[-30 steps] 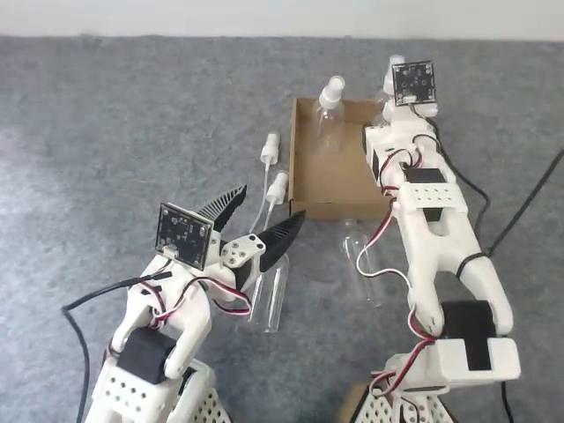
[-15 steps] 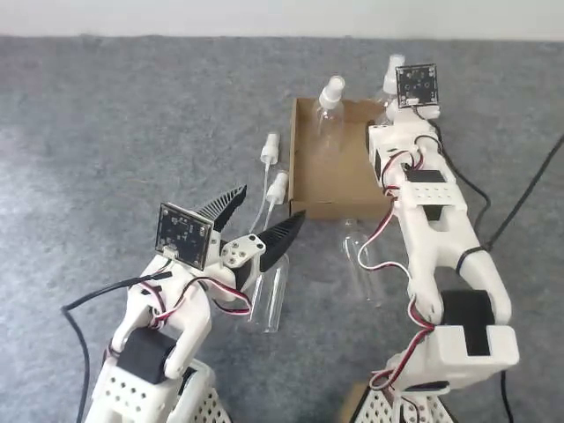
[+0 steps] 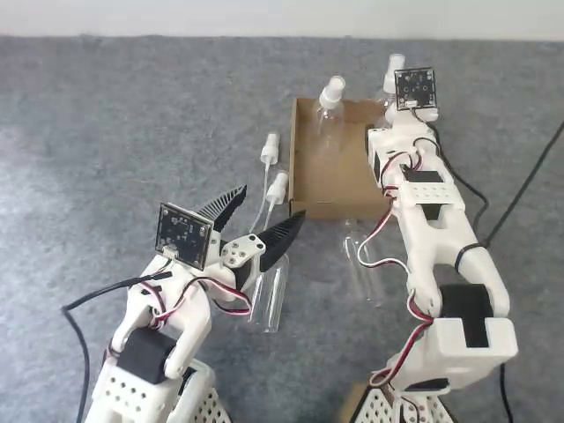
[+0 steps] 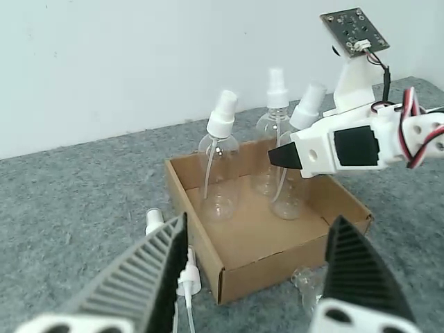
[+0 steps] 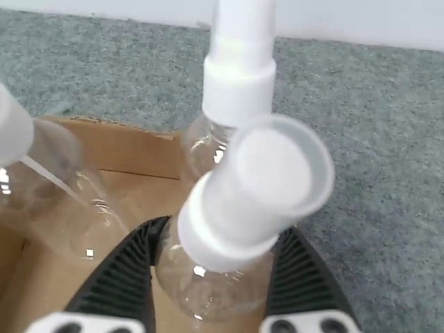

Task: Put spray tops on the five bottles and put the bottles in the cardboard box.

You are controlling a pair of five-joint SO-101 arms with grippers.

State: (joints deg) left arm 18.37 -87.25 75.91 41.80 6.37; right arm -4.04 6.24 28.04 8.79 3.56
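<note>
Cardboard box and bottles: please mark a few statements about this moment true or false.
1. Three capped bottles stand in the cardboard box. True.
2. The left gripper is shut on a spray top. False: it is open and holds nothing.
3. Two loose spray tops lie on the carpet beside the box. True.
4. All five bottles are in the box. False: two uncapped bottles lie outside it.
5. The right gripper grips one capped bottle in the box. True.
</note>
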